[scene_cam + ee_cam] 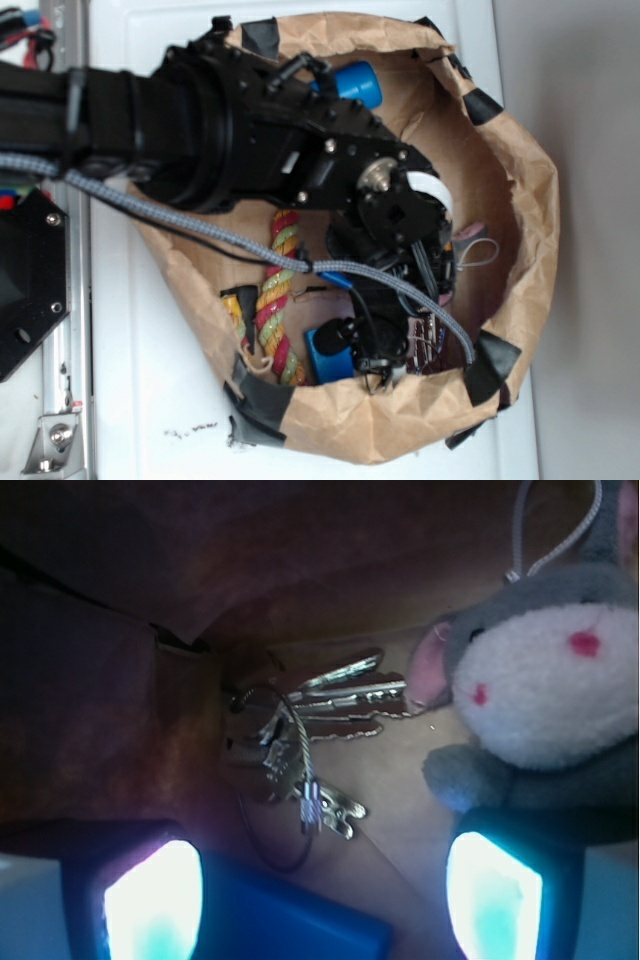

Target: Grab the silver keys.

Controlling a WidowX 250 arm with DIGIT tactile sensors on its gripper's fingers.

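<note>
where paper walls meet, silver keys (300, 740) lie, hand (322, 900) spread

keys (310, 730): hemmed | mouse (545, 695) right | block (290, 915) near | bag wall (110, 710) probably left

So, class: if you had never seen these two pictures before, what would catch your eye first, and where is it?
In the wrist view, the silver keys fan out at the centre on the brown paper floor, with a grey plush mouse at the upper right. Two glowing fingers of the open tool frame the bottom, a blue block between them. From outside, the black arm fills a paper bag.
</note>
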